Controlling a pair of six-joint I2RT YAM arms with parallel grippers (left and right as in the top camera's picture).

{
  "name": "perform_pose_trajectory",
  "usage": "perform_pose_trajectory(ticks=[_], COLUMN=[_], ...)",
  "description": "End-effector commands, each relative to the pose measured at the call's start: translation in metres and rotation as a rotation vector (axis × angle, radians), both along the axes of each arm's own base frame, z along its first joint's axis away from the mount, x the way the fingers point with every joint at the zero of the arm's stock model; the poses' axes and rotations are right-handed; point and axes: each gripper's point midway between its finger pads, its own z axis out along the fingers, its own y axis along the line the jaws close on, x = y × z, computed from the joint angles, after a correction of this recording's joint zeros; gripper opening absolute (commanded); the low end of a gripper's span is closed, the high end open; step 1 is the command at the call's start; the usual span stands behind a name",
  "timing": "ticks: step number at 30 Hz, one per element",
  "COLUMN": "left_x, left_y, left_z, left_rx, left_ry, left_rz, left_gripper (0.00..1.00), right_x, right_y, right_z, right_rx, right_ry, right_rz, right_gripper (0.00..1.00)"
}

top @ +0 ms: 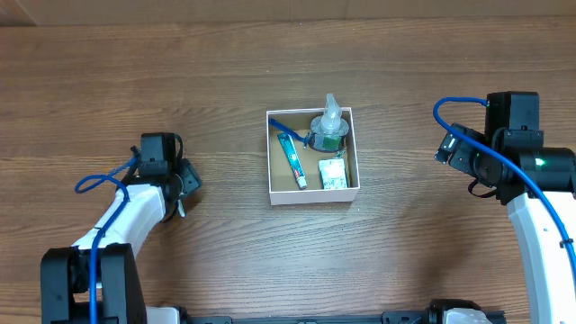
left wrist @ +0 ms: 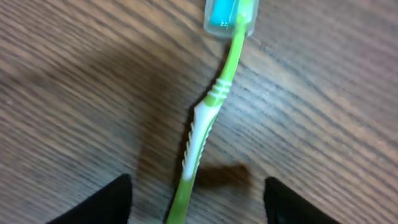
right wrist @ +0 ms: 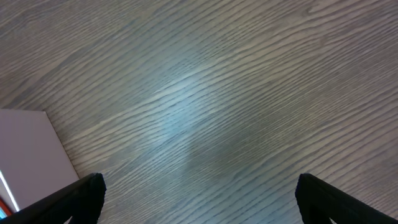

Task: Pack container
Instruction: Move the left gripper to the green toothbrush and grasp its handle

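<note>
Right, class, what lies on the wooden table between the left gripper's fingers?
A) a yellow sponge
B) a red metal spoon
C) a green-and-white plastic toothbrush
C: the left wrist view shows the green-and-white plastic toothbrush on the wooden table, between the open fingers of the left gripper.

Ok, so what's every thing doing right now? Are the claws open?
container: no lid, partly filled.
toothpaste tube: lying inside the container.
bottle: inside the container.
green toothbrush: flat on the table, head capped, not gripped.
left gripper: open, straddling the toothbrush handle.
right gripper: open, holding nothing.
</note>
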Motion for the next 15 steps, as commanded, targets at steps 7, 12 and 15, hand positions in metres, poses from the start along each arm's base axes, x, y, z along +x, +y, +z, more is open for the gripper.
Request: perform_pose_trajectory(ticks=[7, 12, 15], left_x=[-0.0097, -0.0088, -0.0066], left_y=[-0.0014, -0.0001, 0.0001], left_z=[-0.0130, -0.0125, -0.0094], left_rx=[-0.018, -0.011, -0.001], left_ry=[0.032, 0.028, 0.031], left_rz=[-0.017, -0.014, -0.038], left_gripper=[0.26, 0.04, 0.04], right_x=[0.0033, 0.0033, 0.0033], right_y=[-0.0019, -0.0019, -0.0019], right_z=[0.0097, 0.0097, 0.0097], right_rx=[-0.007, -0.007, -0.007], right_ry=[-0.031, -0.031, -0.031], right_rz=[-0.006, -0.006, -0.006], right_gripper=[1.00, 1.00, 1.00])
